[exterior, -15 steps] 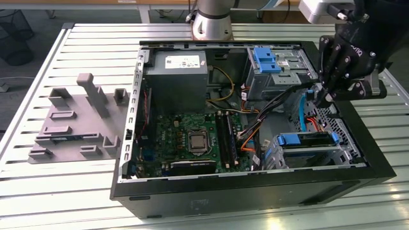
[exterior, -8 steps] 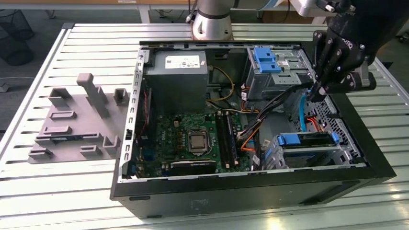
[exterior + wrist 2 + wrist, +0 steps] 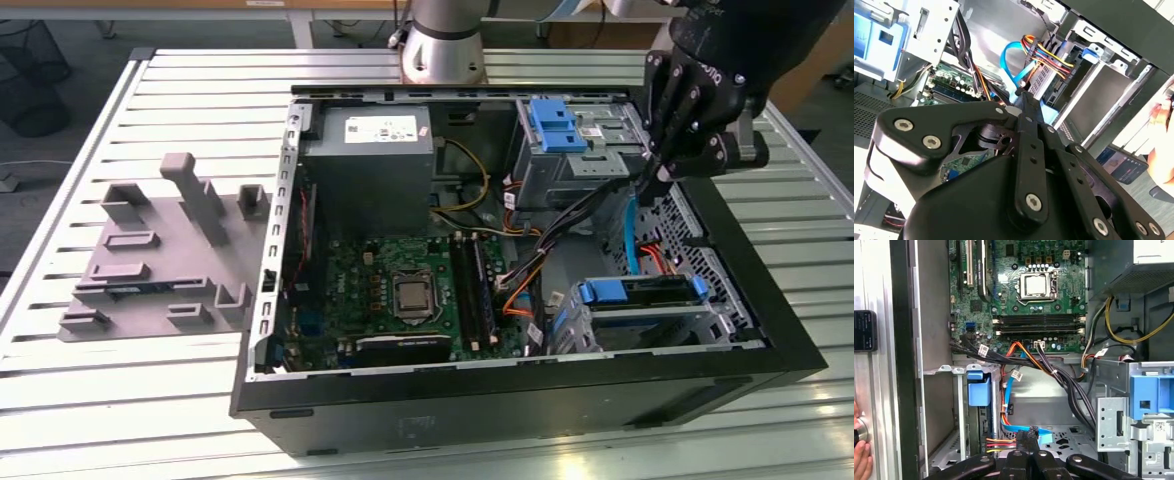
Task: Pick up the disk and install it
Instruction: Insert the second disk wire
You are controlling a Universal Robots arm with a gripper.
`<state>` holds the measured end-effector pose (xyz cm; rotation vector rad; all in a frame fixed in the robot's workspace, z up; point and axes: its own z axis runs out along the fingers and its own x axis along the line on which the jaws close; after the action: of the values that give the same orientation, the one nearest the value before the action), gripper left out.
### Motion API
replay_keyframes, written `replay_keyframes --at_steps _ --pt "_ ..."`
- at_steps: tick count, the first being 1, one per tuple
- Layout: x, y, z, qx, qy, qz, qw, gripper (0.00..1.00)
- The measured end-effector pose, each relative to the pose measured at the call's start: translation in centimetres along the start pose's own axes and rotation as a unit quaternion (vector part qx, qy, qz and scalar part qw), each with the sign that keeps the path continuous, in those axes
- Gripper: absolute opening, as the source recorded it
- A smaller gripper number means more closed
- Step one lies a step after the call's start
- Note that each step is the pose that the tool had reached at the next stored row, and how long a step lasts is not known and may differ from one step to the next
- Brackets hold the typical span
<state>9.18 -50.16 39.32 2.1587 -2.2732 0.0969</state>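
1. The end effector (image 3: 663, 178) hangs closed and empty above the open case (image 3: 534, 395), over its cables (image 3: 587, 205).
2. The disk (image 3: 641, 292) sits in the case's lower bay.

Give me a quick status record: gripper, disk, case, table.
gripper: the gripper is shut, low over the case above the cables
disk: the disk sits in the drive cage at the exterior view's lower right, blue carrier showing
nearest to gripper: black cable connector with coloured wires
case: computer case is open, lying on the slatted table
other: grey fixture block at the exterior view's left
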Motion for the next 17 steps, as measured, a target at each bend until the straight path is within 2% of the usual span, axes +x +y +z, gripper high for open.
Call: replay_keyframes --at_steps 5,7,8,9,11,15,17 --pt "0.0 0.0 -0.03 0.0001 0.0002 0.0 1.0 0.11" --pt "0.0 -0.01 -0.23 0.0001 0.0002 0.0 1.0 0.11" --pt "-0.01 -0.01 -0.28 0.0001 0.0004 0.0 1.0 0.18" --pt "-0.05 0.0 -0.27 0.0002 0.0008 0.0 1.0 0.18" --pt "-0.16 0.04 -0.29 0.0005 0.0054 0.0 1.0 0.18" --pt "-0.39 0.14 -0.06 0.002 0.0195 0.001 0.9998 0.18" --pt "-0.55 0.15 0.13 0.0021 0.0209 0.001 0.9998 0.18"
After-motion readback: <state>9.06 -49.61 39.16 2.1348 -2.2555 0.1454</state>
